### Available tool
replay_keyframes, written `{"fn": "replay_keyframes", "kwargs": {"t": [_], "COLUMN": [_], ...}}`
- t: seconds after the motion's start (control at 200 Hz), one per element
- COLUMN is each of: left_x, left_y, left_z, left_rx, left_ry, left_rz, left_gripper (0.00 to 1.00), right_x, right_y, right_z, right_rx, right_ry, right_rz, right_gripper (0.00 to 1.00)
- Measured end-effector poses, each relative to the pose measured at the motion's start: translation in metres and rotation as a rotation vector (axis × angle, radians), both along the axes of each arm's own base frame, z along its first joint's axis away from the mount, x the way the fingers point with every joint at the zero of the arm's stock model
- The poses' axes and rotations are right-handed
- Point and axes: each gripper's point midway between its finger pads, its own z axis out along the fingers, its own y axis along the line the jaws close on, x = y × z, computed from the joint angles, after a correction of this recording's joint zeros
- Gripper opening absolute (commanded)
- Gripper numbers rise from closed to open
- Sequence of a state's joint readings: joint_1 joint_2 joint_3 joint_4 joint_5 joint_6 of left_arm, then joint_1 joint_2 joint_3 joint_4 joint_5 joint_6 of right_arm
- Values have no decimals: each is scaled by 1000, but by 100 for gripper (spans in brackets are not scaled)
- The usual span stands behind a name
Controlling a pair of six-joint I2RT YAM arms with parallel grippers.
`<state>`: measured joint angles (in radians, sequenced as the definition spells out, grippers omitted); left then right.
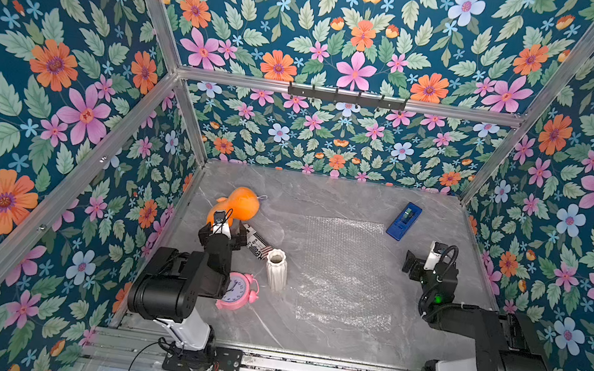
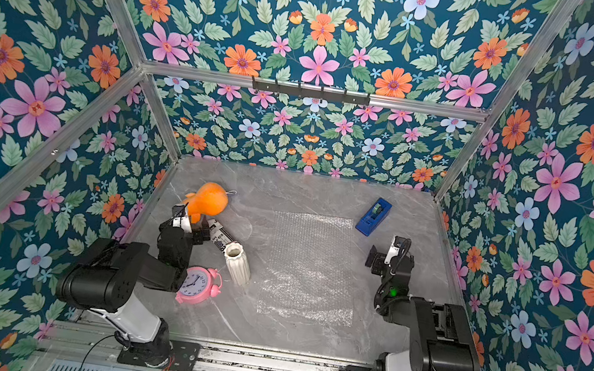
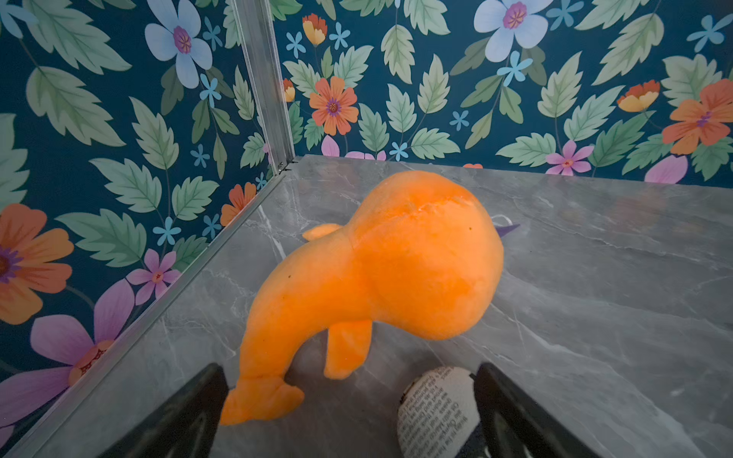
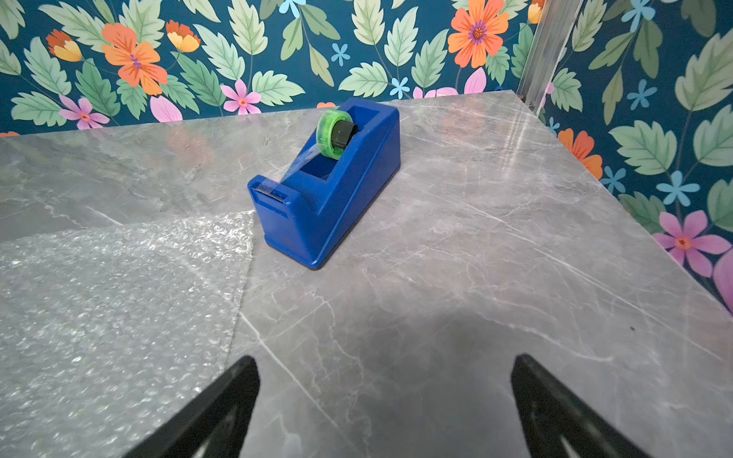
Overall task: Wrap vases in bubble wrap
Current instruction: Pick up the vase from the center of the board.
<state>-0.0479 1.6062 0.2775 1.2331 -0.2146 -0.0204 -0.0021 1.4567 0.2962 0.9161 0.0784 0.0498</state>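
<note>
My left tool (image 3: 349, 370) wide open, empty, printed can (image 3: 436, 408) just beside it; my right tool (image 4: 382, 361) wide open, empty, over tabletop (image 4: 476, 277).

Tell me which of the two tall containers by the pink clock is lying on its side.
The black-and-white printed can lies down; the ribbed white vase stands upright.
</note>
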Motion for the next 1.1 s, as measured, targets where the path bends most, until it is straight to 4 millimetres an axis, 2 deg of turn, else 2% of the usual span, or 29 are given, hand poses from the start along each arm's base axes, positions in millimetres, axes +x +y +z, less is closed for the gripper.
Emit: {"fn": "replay_keyframes", "kwargs": {"t": [0.985,1.055,1.1], "left_x": [-1,-5,-8], "left_y": [0,1,2], "left_z": [1,10,23], "left_rx": [0,0,1], "left_ry": [-2,-16,-40], "left_rz": [1,4,15], "left_gripper": [100,100,100], "right_x": [-2,-6,-9], "right_y": [2,10,20], "right_z": [1,13,36], "right_rx": [-2,-19,-36], "right_ry": [-3,-19,-60], "right_rz": [4,23,50], "right_gripper": [100,100,99]}}
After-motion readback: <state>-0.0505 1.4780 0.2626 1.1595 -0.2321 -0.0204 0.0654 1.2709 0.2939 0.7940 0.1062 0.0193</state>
